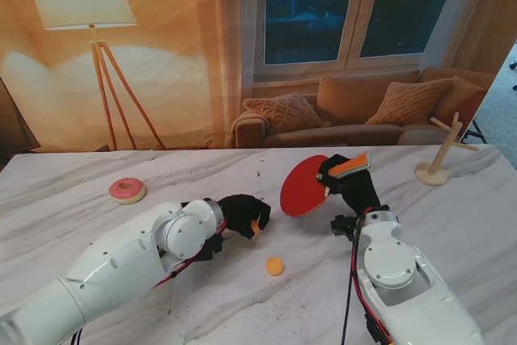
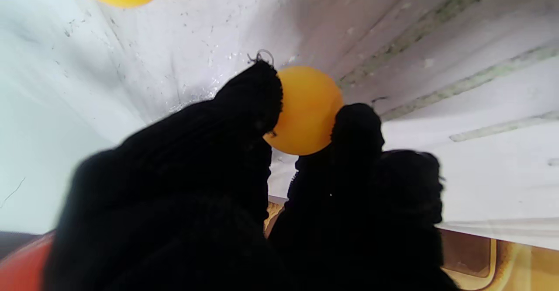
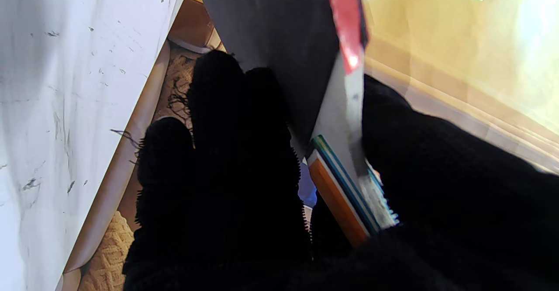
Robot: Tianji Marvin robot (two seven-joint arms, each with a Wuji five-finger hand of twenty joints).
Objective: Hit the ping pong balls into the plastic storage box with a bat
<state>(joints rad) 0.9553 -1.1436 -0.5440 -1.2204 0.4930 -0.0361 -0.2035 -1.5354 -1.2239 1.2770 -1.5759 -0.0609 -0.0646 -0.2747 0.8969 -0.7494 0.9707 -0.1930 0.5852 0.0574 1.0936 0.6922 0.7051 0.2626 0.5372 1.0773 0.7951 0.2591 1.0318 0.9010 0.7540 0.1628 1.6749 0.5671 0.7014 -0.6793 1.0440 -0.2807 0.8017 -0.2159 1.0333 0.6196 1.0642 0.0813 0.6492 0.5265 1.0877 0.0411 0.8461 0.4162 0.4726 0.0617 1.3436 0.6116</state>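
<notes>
While left robot hand (image 1: 242, 213) pinches a ball (image 2: 305, 109) and right robot hand (image 1: 346, 181) grips the bat (image 1: 304, 187), no storage box is visible; a swing risks missing.

A red bat (image 1: 303, 187) is held aloft, one orange ball (image 1: 255, 229) pinched, another (image 1: 275, 266) lying loose on the table.

A printed backdrop behind the marble table (image 1: 73, 224) shows a tripod floor lamp (image 1: 90, 14), a window (image 1: 359, 10) and a brown sofa (image 1: 363, 115) with knitted cushions (image 1: 284, 111).
</notes>
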